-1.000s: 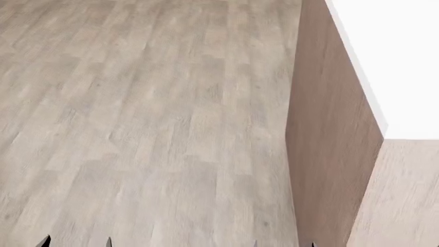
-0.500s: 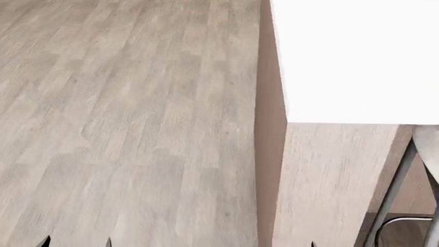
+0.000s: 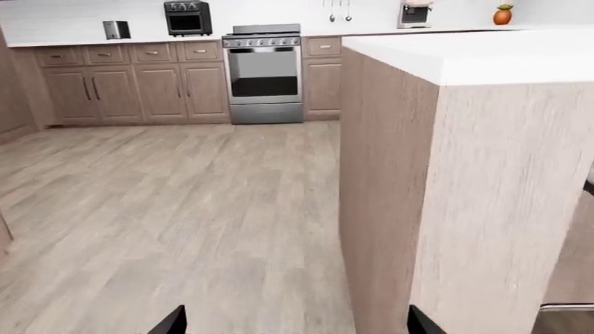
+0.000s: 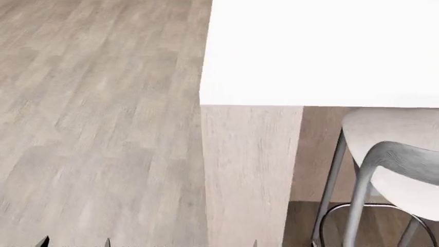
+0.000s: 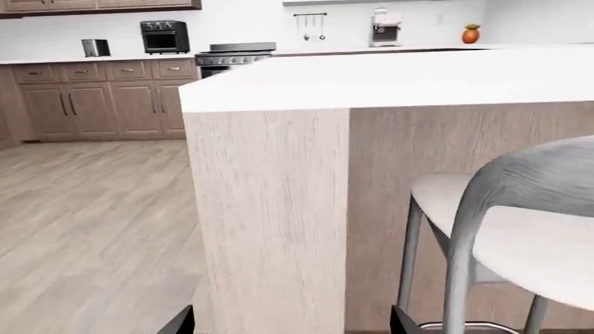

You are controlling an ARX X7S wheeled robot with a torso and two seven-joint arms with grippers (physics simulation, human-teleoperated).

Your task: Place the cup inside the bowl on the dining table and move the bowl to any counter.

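The cup and the bowl are out of view. The dining table [image 4: 322, 51] fills the upper right of the head view, a bare white top over a light wood-panel base, with its near corner facing me. Both wrist views show that corner close ahead: dining table [image 3: 464, 56], dining table [image 5: 371, 80]. My left gripper [image 3: 295, 323] is open, only its two dark tips showing, wide apart over the floor. My right gripper [image 5: 291, 321] is also open, with nothing between its tips, facing the table's base. A counter [image 3: 93, 42] over brown cabinets runs along the far wall.
A grey bar stool [image 4: 391, 164] stands against the table's right side; the right wrist view shows the bar stool [image 5: 519, 236] close by. A stove [image 3: 264, 69], toaster oven [image 3: 188, 17] and coffee machine [image 3: 415, 12] line the far counter. Wood floor [image 4: 96, 128] stretches to the left.
The head view has swung right: the table corner slid left across the picture, and the bar stool has come into view. Gripper tips stay at the bottom edge.
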